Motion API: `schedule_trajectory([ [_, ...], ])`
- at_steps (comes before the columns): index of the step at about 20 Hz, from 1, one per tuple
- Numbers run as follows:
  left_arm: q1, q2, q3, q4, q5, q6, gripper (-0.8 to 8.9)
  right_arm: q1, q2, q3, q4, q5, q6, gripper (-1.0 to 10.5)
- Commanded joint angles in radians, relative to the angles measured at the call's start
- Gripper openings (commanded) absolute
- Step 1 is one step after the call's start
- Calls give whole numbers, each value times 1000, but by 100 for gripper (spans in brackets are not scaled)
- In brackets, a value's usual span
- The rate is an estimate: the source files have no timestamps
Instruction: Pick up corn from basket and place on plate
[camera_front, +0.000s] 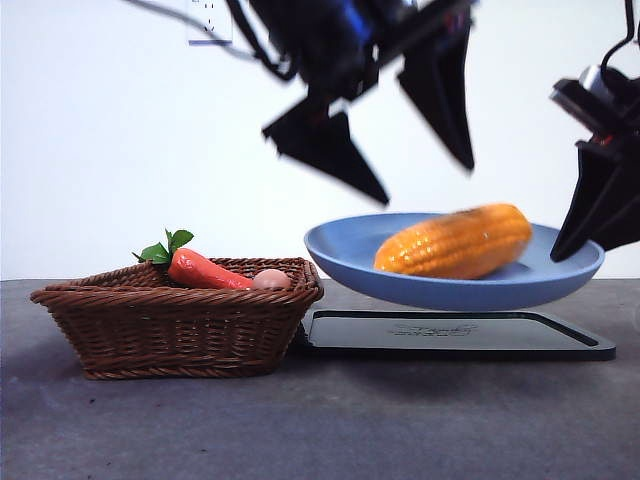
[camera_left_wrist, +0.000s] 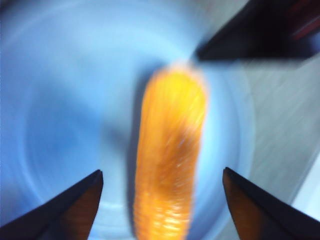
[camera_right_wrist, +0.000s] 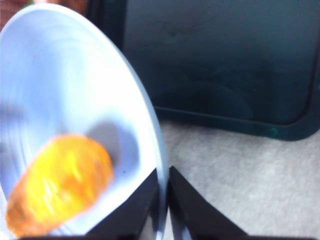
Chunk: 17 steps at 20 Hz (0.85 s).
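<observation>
The corn (camera_front: 455, 242) lies on its side in the light blue plate (camera_front: 350, 255), blurred in every view. The plate hangs tilted above the black tray. My right gripper (camera_front: 600, 215) is shut on the plate's right rim; in the right wrist view its jaws (camera_right_wrist: 163, 172) pinch the rim, with the corn (camera_right_wrist: 60, 185) inside the plate (camera_right_wrist: 60, 75). My left gripper (camera_front: 427, 183) hovers open above the plate. In the left wrist view it (camera_left_wrist: 161, 171) straddles the corn (camera_left_wrist: 170, 160) without touching it. The wicker basket (camera_front: 170, 325) stands at the left.
A carrot (camera_front: 205, 270) with green leaves and a small round pinkish item (camera_front: 270, 279) lie in the basket. The flat black tray (camera_front: 450, 335) lies on the table under the plate, right beside the basket. The right gripper's finger (camera_left_wrist: 250, 40) shows at the plate's edge in the left wrist view.
</observation>
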Motion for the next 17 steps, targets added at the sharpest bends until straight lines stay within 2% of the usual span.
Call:
schedule_trajectory([
  [1,-9,-21,59,-21,0,27,392,-14,42,21,43,-8,5,1],
  [8,-13,-27,138,-61,1,32,391,-76,240,184,49,-7,11,1],
  [17,-13,-27,138,-61,1,32,391,-77,548,474,-48,-5,11,1],
])
